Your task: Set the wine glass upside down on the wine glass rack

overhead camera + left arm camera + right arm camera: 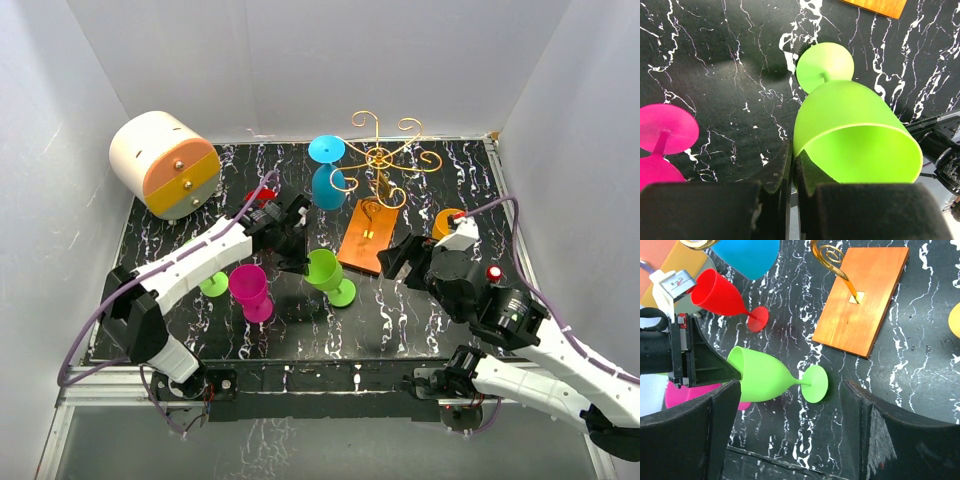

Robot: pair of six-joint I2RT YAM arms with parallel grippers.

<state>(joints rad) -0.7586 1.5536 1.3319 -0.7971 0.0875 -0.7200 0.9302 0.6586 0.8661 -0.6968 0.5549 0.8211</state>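
A lime-green wine glass [324, 270] stands bowl-up on the black marble table, its foot [342, 293] at or just above the surface. My left gripper [293, 247] is shut on its rim: in the left wrist view the gripper [791, 165] has one finger inside the bowl [855, 125] and one outside. The gold wire wine glass rack [385, 155] stands behind on its orange-brown base [365, 235], with a blue glass [327, 170] hanging upside down on it. My right gripper [400, 258] is open and empty; in its own view [790, 415] it faces the green glass [762, 377].
A pink glass [250, 290] and a second green foot [213, 283] are near the left arm. A red glass [720, 292] stands behind the left gripper. An orange glass [447, 222] is by the right arm. A cream-and-orange cylinder [165, 165] sits far left.
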